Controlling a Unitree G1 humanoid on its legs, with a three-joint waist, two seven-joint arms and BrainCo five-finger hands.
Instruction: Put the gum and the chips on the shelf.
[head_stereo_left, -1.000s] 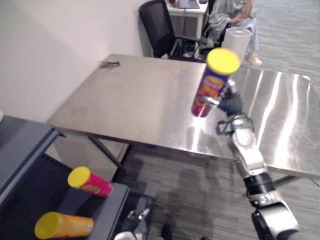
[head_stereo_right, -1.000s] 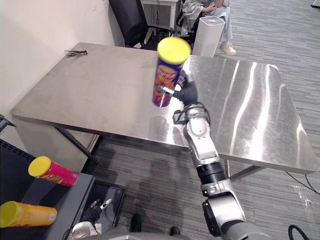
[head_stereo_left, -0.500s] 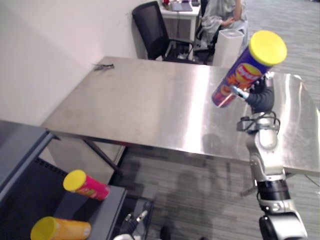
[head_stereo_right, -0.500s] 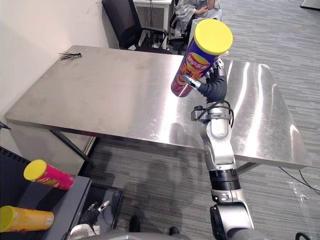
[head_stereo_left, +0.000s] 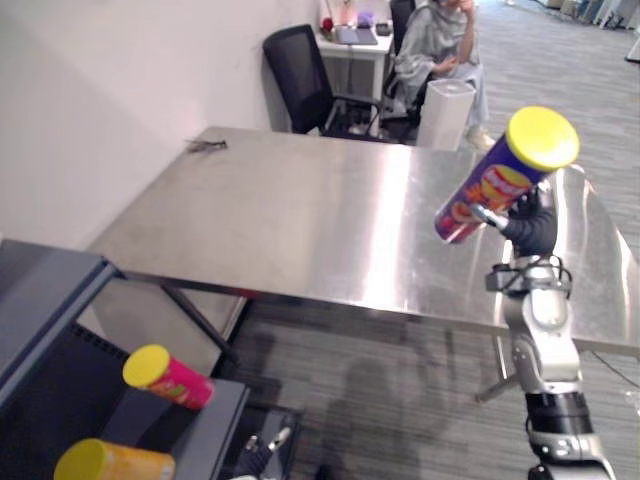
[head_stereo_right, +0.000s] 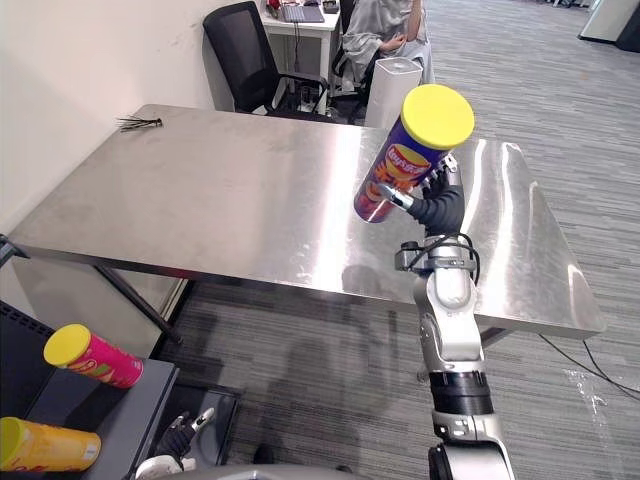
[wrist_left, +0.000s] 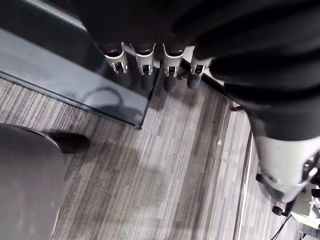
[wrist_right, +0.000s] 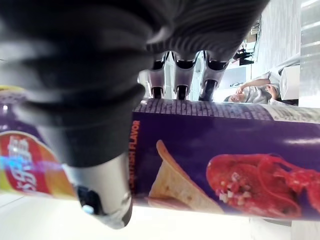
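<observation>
R hand (head_stereo_right: 441, 208) grips tilted chips can (head_stereo_right: 402, 163), clear above table (head_stereo_right: 230, 190).

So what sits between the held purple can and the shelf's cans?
Only bare steel table and carpet, seen in the left eye view, between the purple can in the right hand and the pink can and orange can on the shelf.

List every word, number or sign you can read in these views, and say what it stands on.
"FLAVOR": orange-red letters on the purple cylindrical chips can with a yellow lid, held in the right hand.
Red-and-yellow logo on the same can: too blurred to read.
Pink cylindrical can with a yellow lid and orange cylindrical can on the dark shelf: print too small to read.
</observation>
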